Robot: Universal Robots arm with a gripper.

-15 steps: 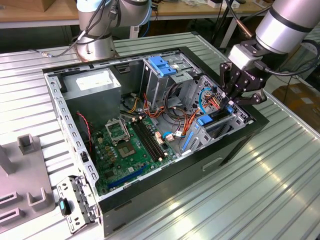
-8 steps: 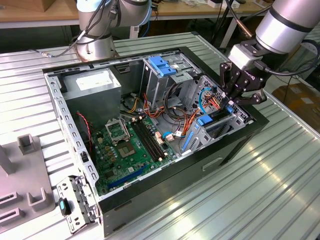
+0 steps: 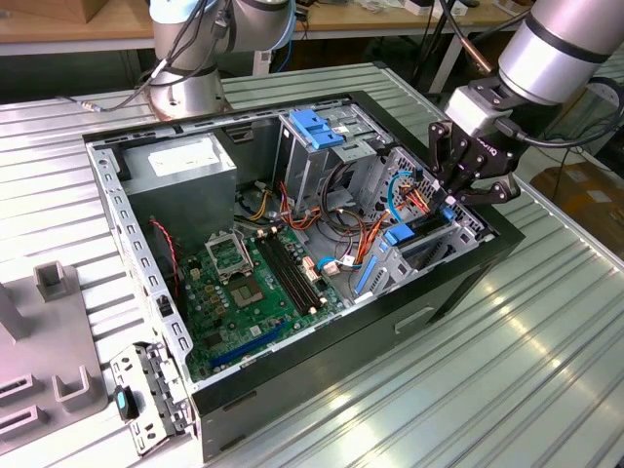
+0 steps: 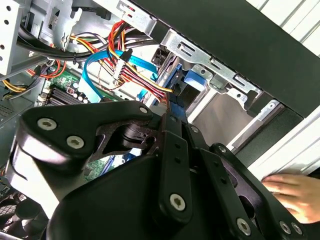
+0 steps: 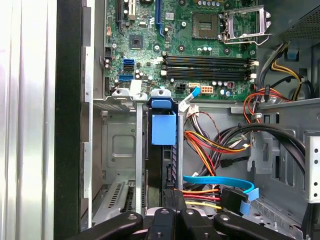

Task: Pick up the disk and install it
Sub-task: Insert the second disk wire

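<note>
The disk (image 3: 421,226) is a dark flat drive with blue rails, standing on edge in the drive bay at the case corner on the exterior view's right. In the first wrist view the disk (image 5: 163,155) sits between two metal bay walls, its blue tab toward the motherboard. My gripper (image 3: 450,200) reaches down from above the case wall and is shut at the disk's near end. The gripper (image 5: 170,197) has its dark fingers drawn together at the drive's edge. In the second wrist view the gripper (image 4: 170,112) meets the disk (image 4: 192,80) just inside the black case wall.
Red, yellow and blue cables (image 5: 210,145) crowd beside the bay. The motherboard (image 3: 244,283) lies on the case floor, with a grey cage with a blue handle (image 3: 317,127) behind it. A person's hand (image 4: 292,192) rests outside the case. A grey fixture (image 3: 39,361) stands at the exterior view's left.
</note>
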